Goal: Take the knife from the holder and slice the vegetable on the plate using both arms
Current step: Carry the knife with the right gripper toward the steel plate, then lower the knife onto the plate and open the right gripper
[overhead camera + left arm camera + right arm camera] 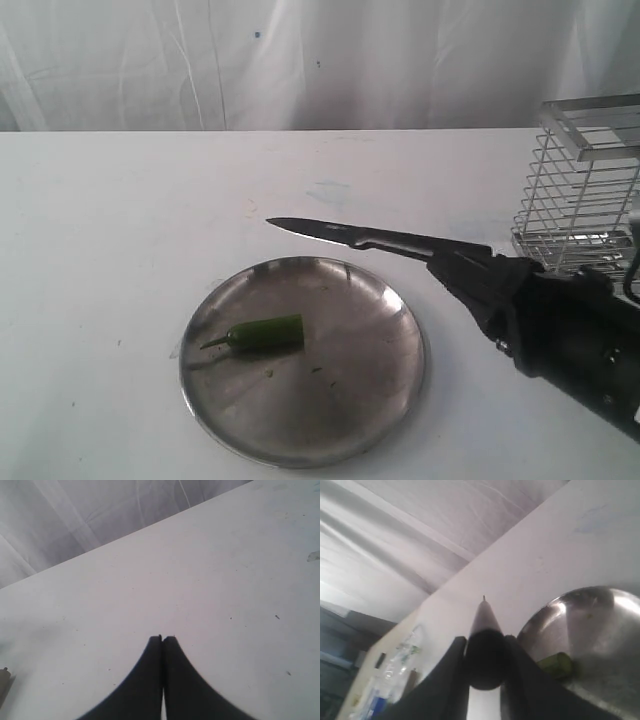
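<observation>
black knife [365,238] — in right gripper [485,644]

Holder [578,200] walls the right; leftward seems open.

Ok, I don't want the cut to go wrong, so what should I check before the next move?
1. Knife gripped: ok, the right gripper clamps its handle.
2. Knife clear of the holder: ok, fully out, blade near the plate's far rim.
3. Vegetable in place: ok, lying on the plate, left of centre.
4. Left gripper ready to steady it: not ok, shut over the table, vegetable not in its view.
5. Blade edge facing down: cannot tell.
</observation>
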### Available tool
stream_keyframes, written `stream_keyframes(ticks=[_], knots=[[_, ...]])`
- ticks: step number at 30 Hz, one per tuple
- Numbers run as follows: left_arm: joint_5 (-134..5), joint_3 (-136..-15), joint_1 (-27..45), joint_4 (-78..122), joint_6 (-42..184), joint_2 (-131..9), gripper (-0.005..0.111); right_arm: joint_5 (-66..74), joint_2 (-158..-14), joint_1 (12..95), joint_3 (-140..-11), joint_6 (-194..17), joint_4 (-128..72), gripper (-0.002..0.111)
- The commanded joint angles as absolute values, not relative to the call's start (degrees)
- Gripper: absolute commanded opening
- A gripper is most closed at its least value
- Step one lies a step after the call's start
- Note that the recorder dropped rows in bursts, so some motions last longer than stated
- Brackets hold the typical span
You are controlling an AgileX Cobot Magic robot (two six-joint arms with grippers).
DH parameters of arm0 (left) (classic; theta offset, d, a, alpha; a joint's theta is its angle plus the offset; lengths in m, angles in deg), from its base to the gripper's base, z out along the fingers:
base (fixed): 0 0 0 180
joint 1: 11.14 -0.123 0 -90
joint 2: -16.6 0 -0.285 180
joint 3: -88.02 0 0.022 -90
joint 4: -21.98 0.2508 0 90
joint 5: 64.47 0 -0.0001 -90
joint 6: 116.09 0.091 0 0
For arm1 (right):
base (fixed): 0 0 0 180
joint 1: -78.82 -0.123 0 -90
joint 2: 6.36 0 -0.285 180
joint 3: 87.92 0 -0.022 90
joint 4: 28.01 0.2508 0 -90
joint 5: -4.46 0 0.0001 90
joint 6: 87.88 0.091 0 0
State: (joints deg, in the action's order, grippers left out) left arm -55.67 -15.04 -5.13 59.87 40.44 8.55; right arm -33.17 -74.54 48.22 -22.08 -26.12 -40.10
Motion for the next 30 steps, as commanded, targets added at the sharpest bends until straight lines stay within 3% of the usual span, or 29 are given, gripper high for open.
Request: stream_keyframes(ticks=[1,12,15,22,25,30], knots=[[-55.85,-14.77,-4.77,60.4,40.42,8.82,0.0,-44.66,-75.05,48.06,-14.73,-21.08,-34.92,0.0],[-55.85,-14.77,-4.77,60.4,40.42,8.82,0.0,-48.51,-85.01,48.06,-10.7,-26.29,-25.2,0.0],[-55.85,-14.77,-4.77,60.4,40.42,8.82,0.0,-55.86,-91.44,48.06,-10.7,-24.77,-30.89,0.0],[-55.85,-14.77,-4.77,60.4,40.42,8.82,0.0,-52.53,-98.94,48.06,-10.7,-20.07,-38.44,0.0],[-55.85,-14.77,-4.77,60.4,40.42,8.82,0.0,-50.49,-99.77,48.06,-10.7,-18.42,-38.44,0.012],[-55.85,-14.77,-4.77,60.4,40.42,8.82,0.0,-43.06,-99.77,48.06,-10.7,-17.06,-38.44,0.04]])
